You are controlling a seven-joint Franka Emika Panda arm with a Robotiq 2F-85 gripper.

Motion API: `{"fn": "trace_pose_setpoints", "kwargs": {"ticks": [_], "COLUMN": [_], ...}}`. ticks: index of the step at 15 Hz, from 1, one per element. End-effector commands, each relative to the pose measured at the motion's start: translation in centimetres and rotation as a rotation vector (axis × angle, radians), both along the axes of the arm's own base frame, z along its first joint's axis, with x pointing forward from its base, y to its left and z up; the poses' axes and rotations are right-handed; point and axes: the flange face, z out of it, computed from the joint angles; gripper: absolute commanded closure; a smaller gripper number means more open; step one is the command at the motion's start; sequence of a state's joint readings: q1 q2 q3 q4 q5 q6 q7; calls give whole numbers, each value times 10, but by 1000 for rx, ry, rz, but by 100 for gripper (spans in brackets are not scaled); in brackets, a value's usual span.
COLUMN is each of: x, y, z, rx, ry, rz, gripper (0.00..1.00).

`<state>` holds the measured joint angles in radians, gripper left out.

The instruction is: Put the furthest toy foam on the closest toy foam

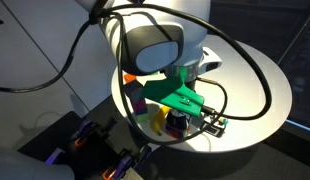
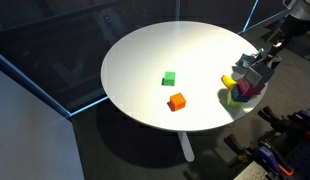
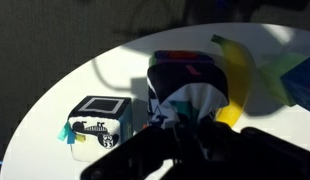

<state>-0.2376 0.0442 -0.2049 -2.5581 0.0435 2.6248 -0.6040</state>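
Quick look at the setup: round white counter (image 2: 145, 50), and the two foam pieces sit out near the middle of it in an exterior view. The green foam block (image 2: 169, 78) and the orange foam block (image 2: 176, 101) are near each other but not touching. Both lie flat on the counter w/ nothing stacked on either one.

The end effector (image 2: 270, 56) is well apart from both blocks, over at the counter's edge. It's low over a clump of coloured stuff: a yellow piece (image 2: 228, 81), a green piece (image 2: 233, 98) and a purple piece (image 2: 248, 93), all bunched up tight. Fingers are nearly together afaict. Something is most likely pinched between them, though the wrist view is mostly dark arm hardware along the bottom.

The wrist view shows a dark soft cloth cube right ahead of the end effector, w/ a reddish strip on its top edge and yellow bits beside it. Beside it sits a small box (image 3: 97, 118) w/ a black-and-white square on top and teal at its lower corner, standing on the counter on its own.

The exterior view from behind the arm is mostly blocked by the arm itself, w/ a bright green bracket (image 1: 180, 95) showing above the clump.
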Motion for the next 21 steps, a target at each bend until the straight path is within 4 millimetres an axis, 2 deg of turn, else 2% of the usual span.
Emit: {"fn": "trace_pose_setpoints", "kwargs": {"ticks": [1, 7, 8, 10, 16, 17, 21], "x": [-9, -11, -11, -12, -12, -12, -15], "y": [-1, -2, -3, -3, -5, -5, -6], "z": [3, 1, 1, 0, 1, 1, 5], "rx": [20, 19, 17, 16, 14, 14, 7], "ry": [-9, -12, -12, -12, -13, -13, -6], "rz": [20, 36, 37, 38, 43, 43, 43], "gripper": [95, 94, 66, 54, 6, 1, 0]}}
